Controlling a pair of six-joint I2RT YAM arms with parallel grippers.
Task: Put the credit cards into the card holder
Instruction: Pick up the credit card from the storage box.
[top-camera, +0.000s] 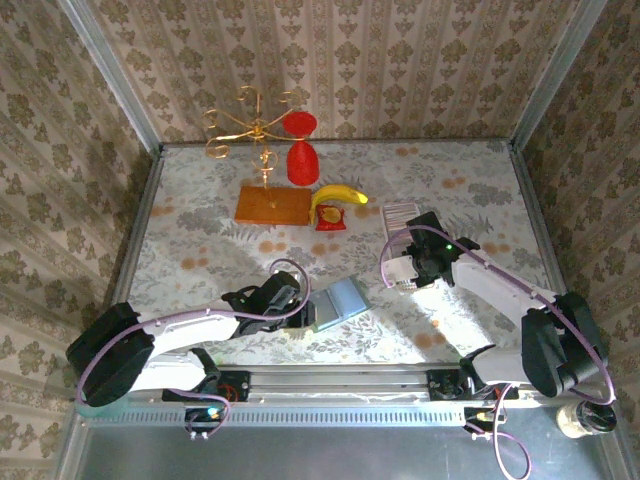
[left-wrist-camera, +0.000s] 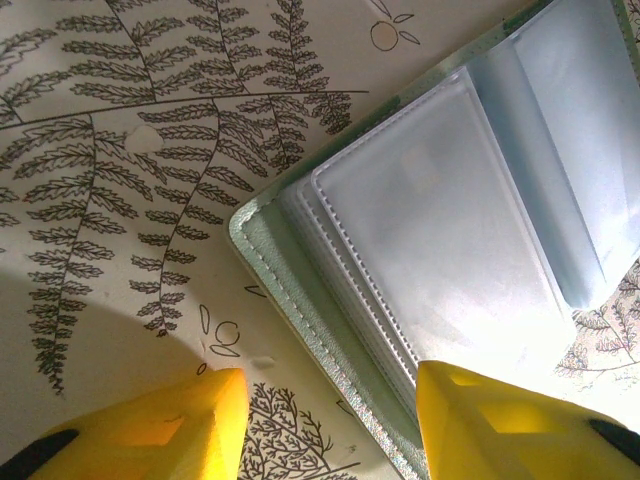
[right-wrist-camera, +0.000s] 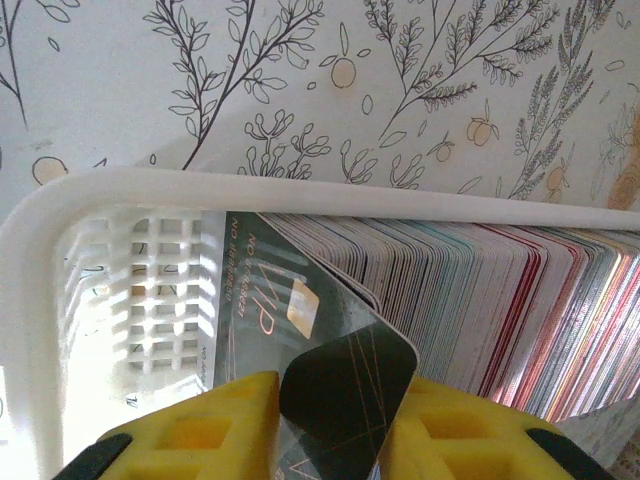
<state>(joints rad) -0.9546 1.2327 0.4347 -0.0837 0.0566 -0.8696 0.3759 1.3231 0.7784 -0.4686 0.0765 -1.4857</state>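
The card holder (top-camera: 338, 300) lies open on the table, pale green outside with bluish clear sleeves (left-wrist-camera: 430, 230) inside. My left gripper (top-camera: 303, 308) is open at its left edge (left-wrist-camera: 332, 410): one yellow finger is over the table, the other over the sleeves. The credit cards (right-wrist-camera: 500, 300) stand as a striped row of edges in a white slotted tray (right-wrist-camera: 200, 185), right of centre in the top view (top-camera: 400, 213). My right gripper (top-camera: 408, 268) is over the tray's near end, closing (right-wrist-camera: 335, 420) on a dark card (right-wrist-camera: 345, 390) tilted up from the row.
At the back stand a wooden board (top-camera: 272, 205) with a gold wire stand (top-camera: 250, 125), a red goblet-like object (top-camera: 302, 160), and a banana (top-camera: 338, 195) by a small red snack packet. Wallpapered walls close the table on three sides.
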